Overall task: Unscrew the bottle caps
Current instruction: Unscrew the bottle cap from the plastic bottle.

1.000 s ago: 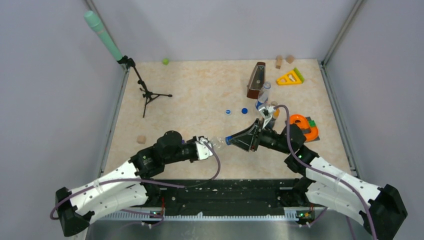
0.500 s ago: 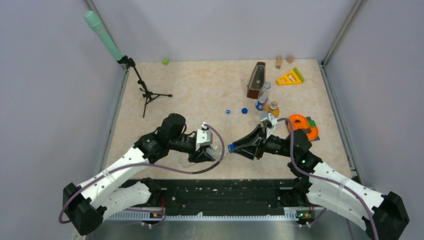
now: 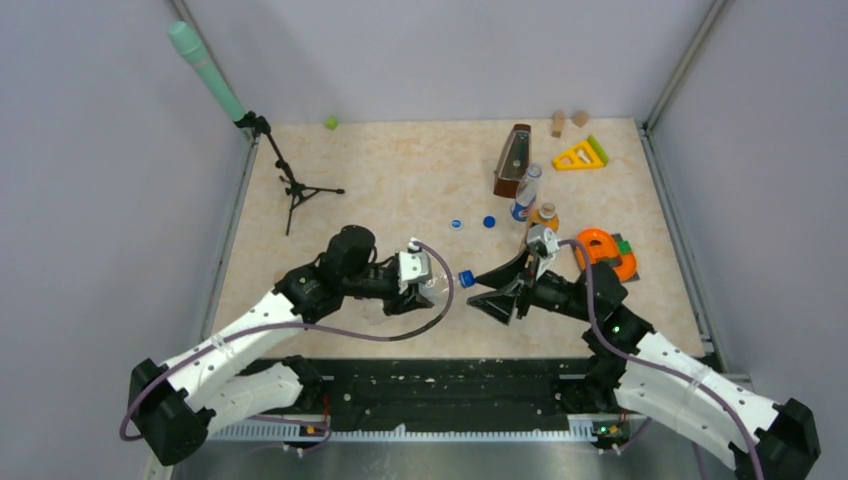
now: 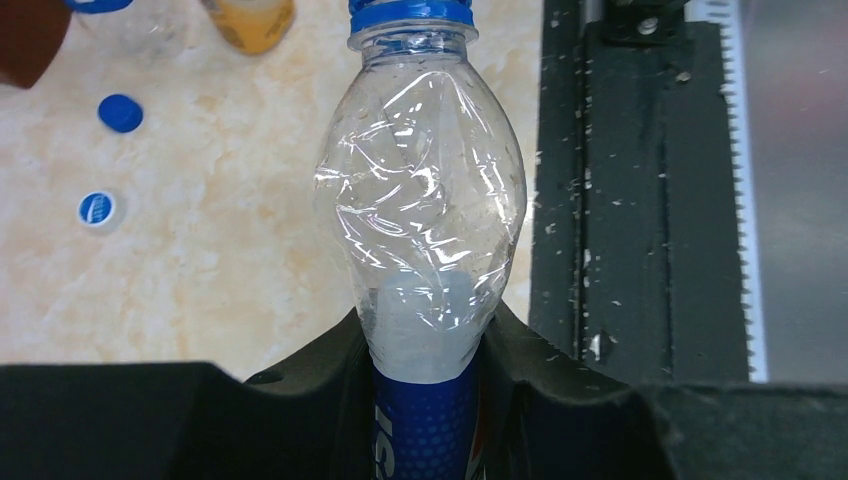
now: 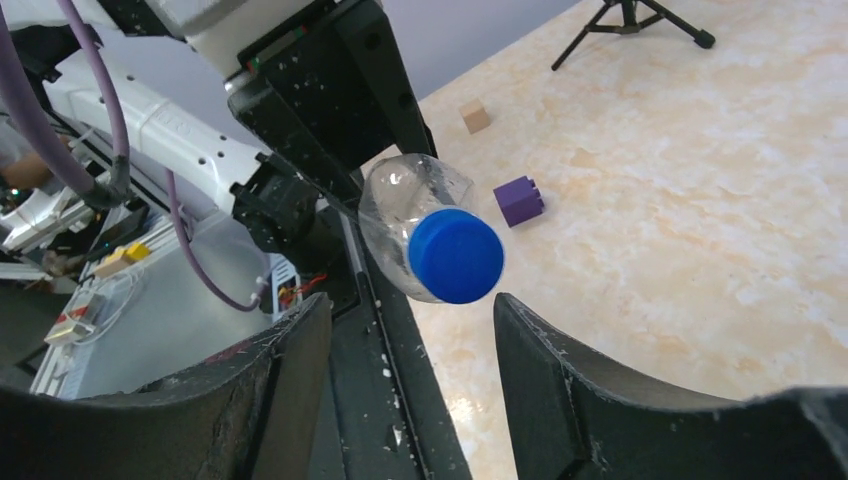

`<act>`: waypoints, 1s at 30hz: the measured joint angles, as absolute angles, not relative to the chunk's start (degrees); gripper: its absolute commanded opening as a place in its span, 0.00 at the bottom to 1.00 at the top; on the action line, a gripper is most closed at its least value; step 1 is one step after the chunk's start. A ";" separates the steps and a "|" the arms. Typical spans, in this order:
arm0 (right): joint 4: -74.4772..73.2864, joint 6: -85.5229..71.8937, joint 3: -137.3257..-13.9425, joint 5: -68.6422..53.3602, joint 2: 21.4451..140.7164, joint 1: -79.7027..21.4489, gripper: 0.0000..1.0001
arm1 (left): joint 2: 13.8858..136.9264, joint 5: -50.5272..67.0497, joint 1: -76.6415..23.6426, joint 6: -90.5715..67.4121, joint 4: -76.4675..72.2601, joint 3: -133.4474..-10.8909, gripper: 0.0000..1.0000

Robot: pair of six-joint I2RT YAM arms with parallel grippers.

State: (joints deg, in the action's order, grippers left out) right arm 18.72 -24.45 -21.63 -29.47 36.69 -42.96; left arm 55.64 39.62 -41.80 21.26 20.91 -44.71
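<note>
Whereas a second ago the right gripper was clamped on the screwed-on cap, the overhead view now shows its jaws parted and drawn a little back, so the cap sits just beyond their tips, touched by neither. The left gripper holds the bottle level above the table, neck toward the other arm, and it sits almost where it did before. Two caps already off, a loose blue cap and a white-blue cap, lie side by side farther up the table, well apart from both arms. From the left wrist, the jaws are clenched on the labelled lower part of the bottle, whose clear, crumpled body runs out to the screwed-on cap at the top edge, its ring snug against the neck; the loose blue cap and the white-blue cap lie on the table to one side. From the right wrist, the right gripper stands released, a finger on either side and short of the screwed-on cap, which faces the lens squarely with the purple cube on the table behind. My reading is that this letting-go is a reset between twists: the third cap is not yet off, and the open jaws are lined up to close on it again.
</note>
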 measured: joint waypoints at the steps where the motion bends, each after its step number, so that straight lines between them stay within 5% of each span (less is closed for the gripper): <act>1: 18.35 -24.75 -21.63 -28.73 36.60 -42.96 0.60 | 55.64 37.85 -42.22 21.39 20.36 -44.23 0.00; 12: 15.05 -29.54 -21.85 -21.58 35.86 -42.96 0.60 | 47.88 19.44 -49.36 25.36 13.50 -37.50 0.00; 30: 25.10 -43.27 -21.93 -18.52 41.60 -42.96 0.58 | 46.78 8.58 -54.33 30.74 8.93 -35.20 0.00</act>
